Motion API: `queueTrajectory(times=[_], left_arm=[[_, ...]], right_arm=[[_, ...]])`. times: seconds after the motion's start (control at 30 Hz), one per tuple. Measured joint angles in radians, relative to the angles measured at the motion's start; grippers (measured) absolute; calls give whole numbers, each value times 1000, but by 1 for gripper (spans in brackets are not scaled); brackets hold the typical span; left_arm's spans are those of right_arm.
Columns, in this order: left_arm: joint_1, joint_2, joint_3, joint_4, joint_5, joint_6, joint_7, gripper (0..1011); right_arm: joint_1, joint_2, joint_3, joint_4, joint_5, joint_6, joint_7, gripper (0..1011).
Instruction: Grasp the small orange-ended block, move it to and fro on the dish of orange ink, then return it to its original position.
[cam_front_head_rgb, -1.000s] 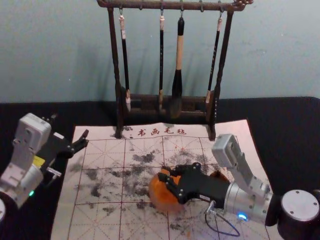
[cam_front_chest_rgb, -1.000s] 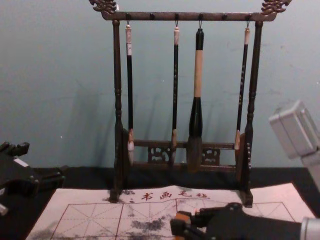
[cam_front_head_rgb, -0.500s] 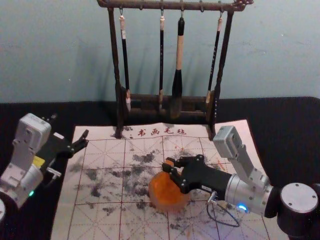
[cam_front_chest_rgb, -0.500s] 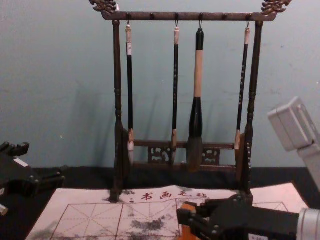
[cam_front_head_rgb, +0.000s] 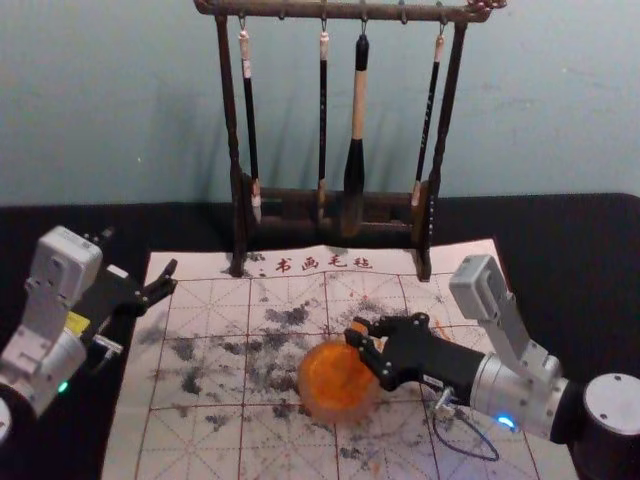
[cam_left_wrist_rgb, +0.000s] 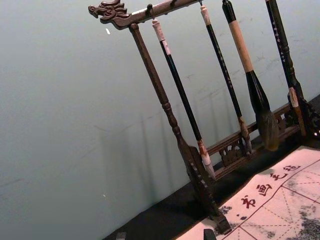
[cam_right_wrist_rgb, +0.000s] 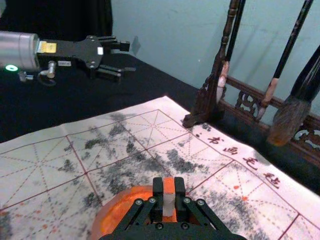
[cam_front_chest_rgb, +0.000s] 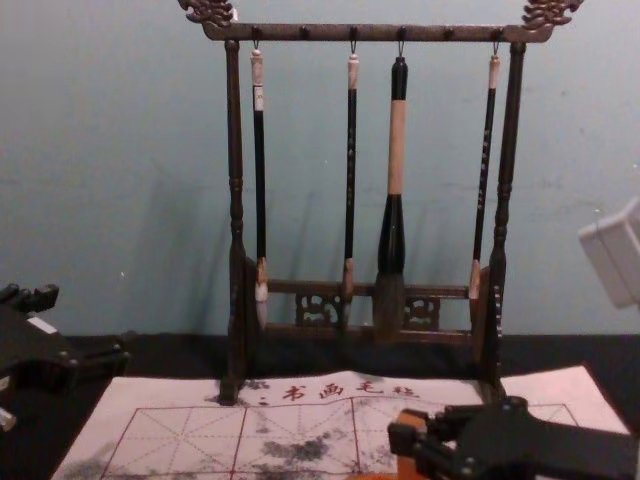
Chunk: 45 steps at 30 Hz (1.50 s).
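Block (cam_right_wrist_rgb: 169, 186), squared, in right gripper (cam_front_head_rgb: 357, 332) near round dish (cam_front_head_rgb: 336, 386).

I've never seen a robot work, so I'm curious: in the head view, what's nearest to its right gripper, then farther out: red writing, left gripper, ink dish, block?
From the right gripper:
1. Block: between its fingers.
2. Ink dish: close by, on its left.
3. Red writing: farther back.
4. Left gripper: far left.
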Motion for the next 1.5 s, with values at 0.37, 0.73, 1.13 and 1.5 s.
queueTrajectory(times=[0.37, 0.73, 1.13, 1.5], left_arm=[[0, 0, 0, 0, 0, 0, 0, 1001], [0, 0, 0, 0, 0, 0, 0, 1001], [0, 0, 0, 0, 0, 0, 0, 1001], [0, 0, 0, 0, 0, 0, 0, 1001]], right_arm=[[-48, 26, -4, -58, 13, 9, 13, 80], [-55, 24, -25, -79, 20, 11, 28, 80], [-20, -2, -50, -42, 11, 7, 33, 80], [18, -34, -46, 16, 5, 3, 14, 80]])
